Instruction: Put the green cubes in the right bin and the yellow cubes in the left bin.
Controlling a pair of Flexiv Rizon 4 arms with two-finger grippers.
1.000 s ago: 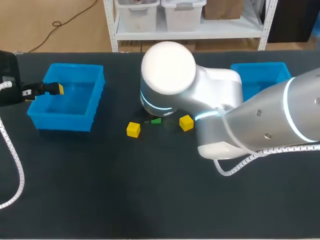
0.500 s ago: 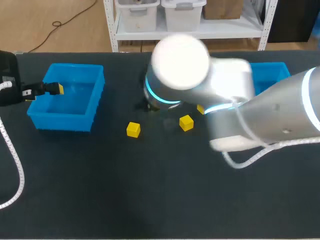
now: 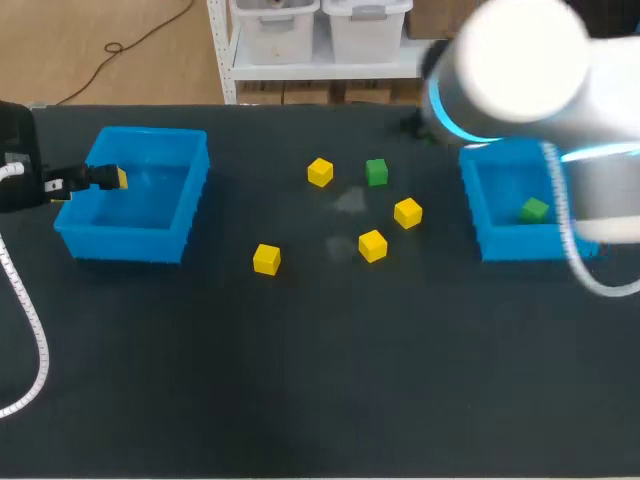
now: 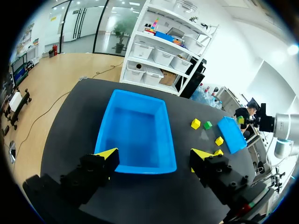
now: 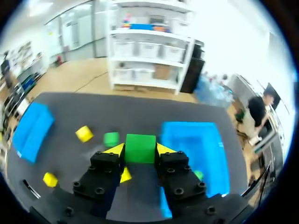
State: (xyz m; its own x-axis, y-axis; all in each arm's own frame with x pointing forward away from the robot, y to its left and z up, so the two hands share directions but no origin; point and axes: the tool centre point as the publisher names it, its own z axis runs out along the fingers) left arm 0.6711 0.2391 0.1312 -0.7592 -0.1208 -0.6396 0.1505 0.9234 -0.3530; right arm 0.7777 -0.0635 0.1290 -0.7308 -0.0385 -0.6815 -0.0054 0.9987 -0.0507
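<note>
— Status of right gripper?
— Clamped on a green cube, squeezing it from both sides with the yellow tips. Carries it above the table, with the right bin just beside and ahead.
— Same from the head camera?
— Cannot tell; hidden there behind the right arm, looming over the table's far right corner, by the right bin's far-left corner.
— Anything inside that bin?
— Holds a second green cube, about mid-floor.
— And left gripper?
— Spread wide, gripping nothing. Hangs near the table's left edge, over the left wall of the left bin. Looks down into that bin from the wrist camera, open fingers on either side of its near end.
— Still out on the table?
— Four yellow and one green, all in the middle stretch between the two bins.
— Placed how?
— Toward the far edge: a far yellow cube, then a loose green cube on its right-bin side, near but not touching. Closer to the right bin: a third yellow cube, with a fourth yellow cube just beside it, a little nearer the near edge. Off toward the left bin, well apart from the rest: a lone yellow cube, closest of all to the near edge.
</note>
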